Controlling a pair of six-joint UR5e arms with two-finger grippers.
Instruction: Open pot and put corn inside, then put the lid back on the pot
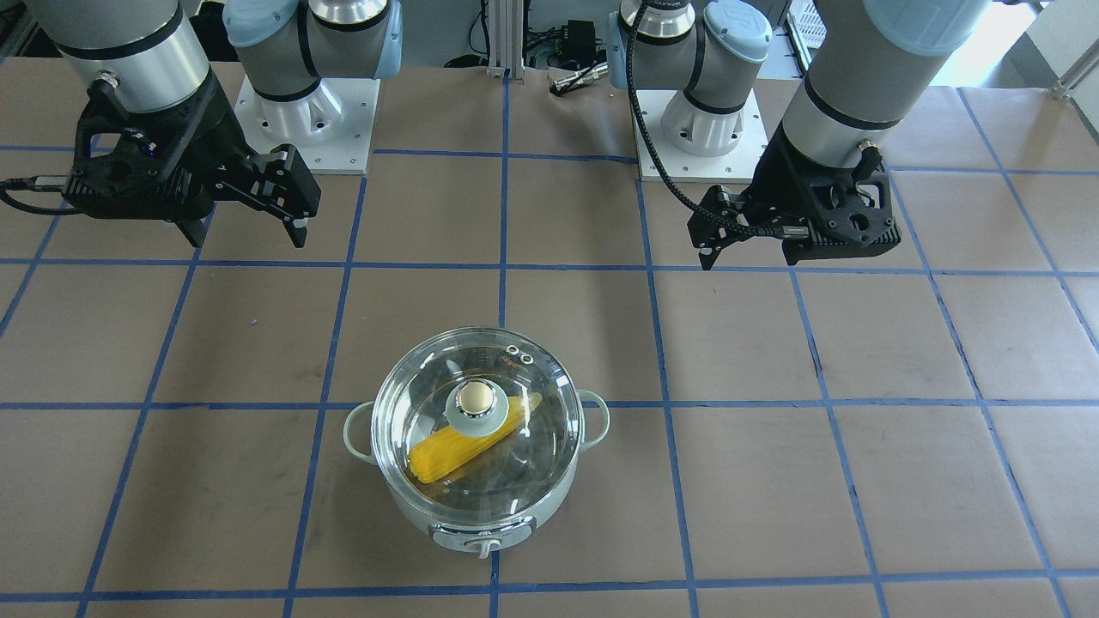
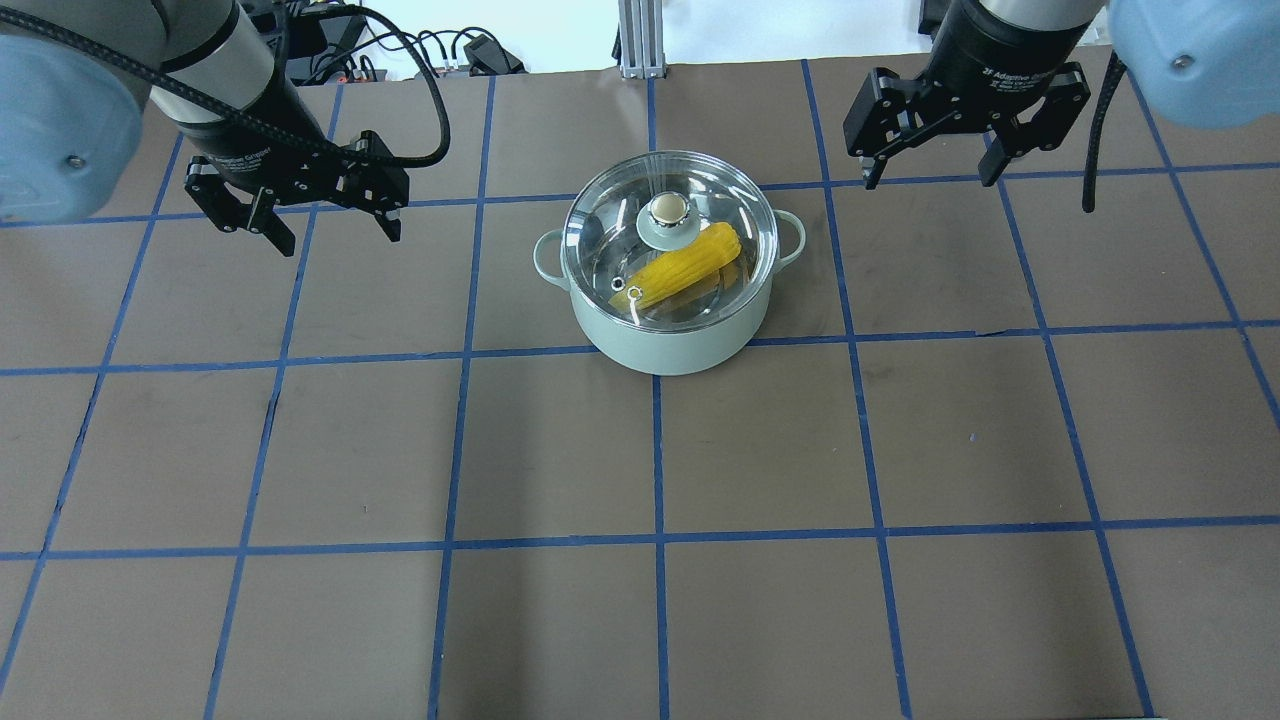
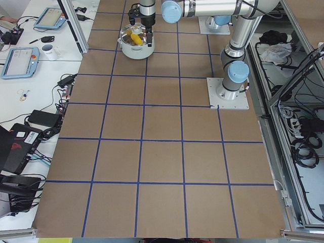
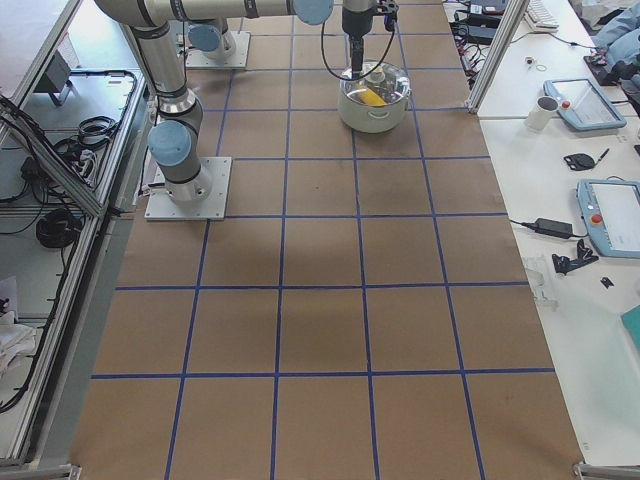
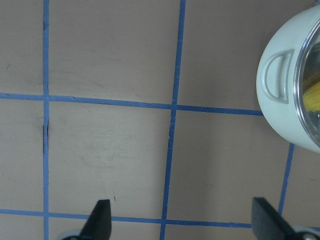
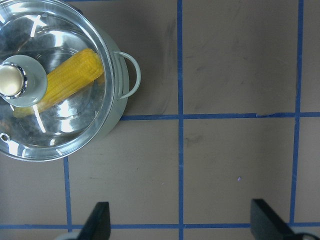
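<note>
Lid (image 2: 668,240) on the pot (image 2: 670,340), corn (image 2: 685,268) inside, well off the desk (image 2: 660,600) edges; both arms hover apart from it, jaws spread open.

The round pale mint pot (image 2: 670,345) stands mid-table, closed under its clear domed glass lid (image 2: 668,212). Bare brown gridded table paper (image 2: 400,440) runs from its 2 sides to the left gripper (image 2: 338,238) and right gripper (image 2: 930,180), both hanging well apart.
</note>
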